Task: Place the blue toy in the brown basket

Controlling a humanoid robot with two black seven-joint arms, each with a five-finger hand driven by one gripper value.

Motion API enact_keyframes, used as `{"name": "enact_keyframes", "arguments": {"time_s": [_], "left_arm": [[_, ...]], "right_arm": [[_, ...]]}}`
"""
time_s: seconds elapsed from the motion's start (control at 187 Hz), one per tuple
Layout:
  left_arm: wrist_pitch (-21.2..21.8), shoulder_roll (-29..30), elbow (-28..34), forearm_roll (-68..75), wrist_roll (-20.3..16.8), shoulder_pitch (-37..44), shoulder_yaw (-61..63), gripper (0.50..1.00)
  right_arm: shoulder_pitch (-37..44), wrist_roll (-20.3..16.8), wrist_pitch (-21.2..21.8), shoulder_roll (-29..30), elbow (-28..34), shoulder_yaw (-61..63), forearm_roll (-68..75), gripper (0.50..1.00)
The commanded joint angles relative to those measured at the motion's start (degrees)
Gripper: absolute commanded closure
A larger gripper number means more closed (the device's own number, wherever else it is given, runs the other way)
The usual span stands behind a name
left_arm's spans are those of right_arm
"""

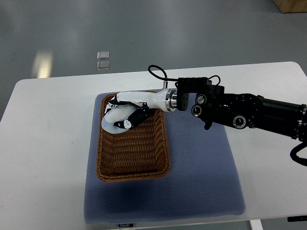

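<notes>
Right hand over the basket's upper left corner; blue toy held in its fingers.

Right hand (pixel 125 111), white with dark fingertips, reaches in from the right edge; fingers curl downward over the upper left of the brown basket (pixel 144 167). They enclose the pale blue toy: the palm and fingers cover part of it, and the rest shows beneath them. It is partly visible inside that curl, at the basket's top end. Basket sits on a blue-grey mat (pixel 206 158), mat on a white table (pixel 43 143). Left arm absent. Risks, as judged: the hand is close to the basket's upper rim, so a release here could drop the toy onto the rim or mat; fingertips might snag the weave on withdrawal and drag the basket.
</notes>
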Motion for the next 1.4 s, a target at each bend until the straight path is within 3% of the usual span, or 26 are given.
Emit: {"name": "enact_keyframes", "arguments": {"time_s": [0.0,0.267,0.321,0.513,0.561,0.594,0.93,1.102,1.396], "left_arm": [[0.0,0.0,0.01,0.0,-0.01,0.01,-0.01,0.5],[0.0,0.0,0.01,0.0,-0.01,0.01,-0.01,0.5],[0.0,0.0,0.01,0.0,-0.01,0.01,-0.01,0.5],[0.0,0.0,0.01,0.0,-0.01,0.01,-0.01,0.5],[0.0,0.0,0.01,0.0,-0.01,0.01,-0.01,0.5],[0.0,0.0,0.09,0.0,-0.01,0.01,-0.01,0.5],[0.0,0.0,0.09,0.0,-0.01,0.01,-0.01,0.5],[0.0,0.0,0.09,0.0,-0.01,0.01,-0.01,0.5],[0.0,0.0,0.01,0.09,-0.01,0.01,-0.01,0.5]], "right_arm": [[-0.78,0.16,-1.44,1.24,-2.25,-2.08,-0.18,0.955],[-3.41,0.95,-2.76,3.09,-4.18,-3.84,-2.56,0.916],[-3.94,1.03,-2.67,3.27,-4.62,-3.84,-2.56,0.853],[-4.12,1.56,-2.67,4.06,-4.62,-4.19,-2.65,0.728],[-4.12,1.82,-2.67,4.15,-4.62,-4.19,-2.65,0.662],[-4.03,1.82,-2.67,4.15,-4.62,-4.19,-2.56,0.644],[-2.01,2.35,-1.53,-0.69,-3.92,5.12,-0.62,0.64],[-2.97,2.35,2.25,-6.4,-2.86,14.26,5.18,0.607],[-17.12,2.26,6.82,-9.57,-2.86,38.95,24.95,0.595]]}}
